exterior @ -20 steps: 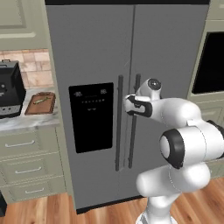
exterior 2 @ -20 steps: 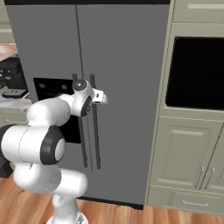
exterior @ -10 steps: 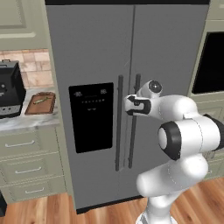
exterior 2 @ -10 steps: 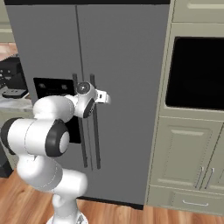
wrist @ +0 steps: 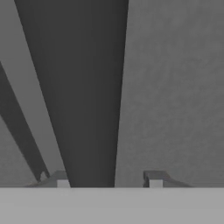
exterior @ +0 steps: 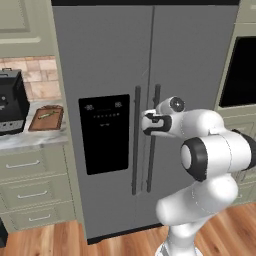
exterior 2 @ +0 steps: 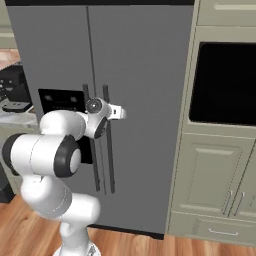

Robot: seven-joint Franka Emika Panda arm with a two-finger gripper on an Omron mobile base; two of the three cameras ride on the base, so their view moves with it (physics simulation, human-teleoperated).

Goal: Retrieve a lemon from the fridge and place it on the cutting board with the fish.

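Grey fridge (exterior: 110, 60) shut, centre frame; gripper (wrist: 107, 179) up against right door handle (wrist: 83, 96), fingers (wrist: 153, 178) straddling the bar, contact unclear. Cutting board (exterior: 46, 119) with fish (exterior: 46, 115) sat mid-left.

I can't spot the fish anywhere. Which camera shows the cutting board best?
The left base view: the cutting board lies on the counter beside the coffee machine, a slim fish on it. The coffee machine also appears in the right base view.
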